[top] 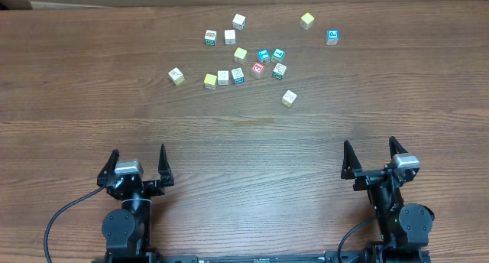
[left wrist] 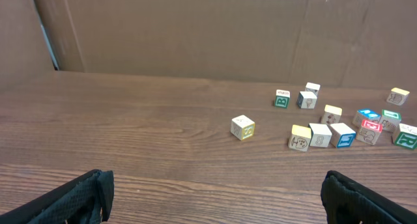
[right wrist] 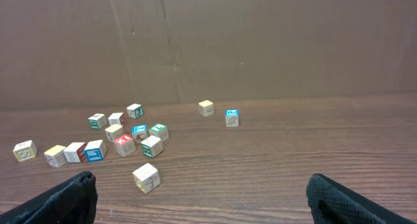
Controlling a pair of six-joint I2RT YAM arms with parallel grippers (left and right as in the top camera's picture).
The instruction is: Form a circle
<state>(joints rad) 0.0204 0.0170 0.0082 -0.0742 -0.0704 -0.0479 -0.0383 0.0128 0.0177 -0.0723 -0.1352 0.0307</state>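
Several small wooden letter cubes lie scattered at the far side of the table; no circle shows among them. The tightest group sits round a red-printed cube [top: 258, 69] [right wrist: 124, 144], with a blue-printed cube [top: 263, 55] and a green-printed cube [top: 278, 54] beside it. A short row runs from a yellow cube [top: 211, 81] [left wrist: 300, 138] to the right. One pale cube [top: 289, 98] [right wrist: 146, 178] lies nearest to me. My left gripper [top: 138, 157] [left wrist: 215, 198] and right gripper [top: 370, 152] [right wrist: 202, 198] stand open near the front edge, far from every cube, nothing between their fingers.
Outlying cubes: a yellow one [top: 307, 21] and a blue-printed one [top: 332, 37] at the back right, a pale one [top: 176, 76] at the left. A brown cardboard wall [left wrist: 195, 35] rises behind the table. Bare wood table [top: 244, 141] lies between the grippers and the cubes.
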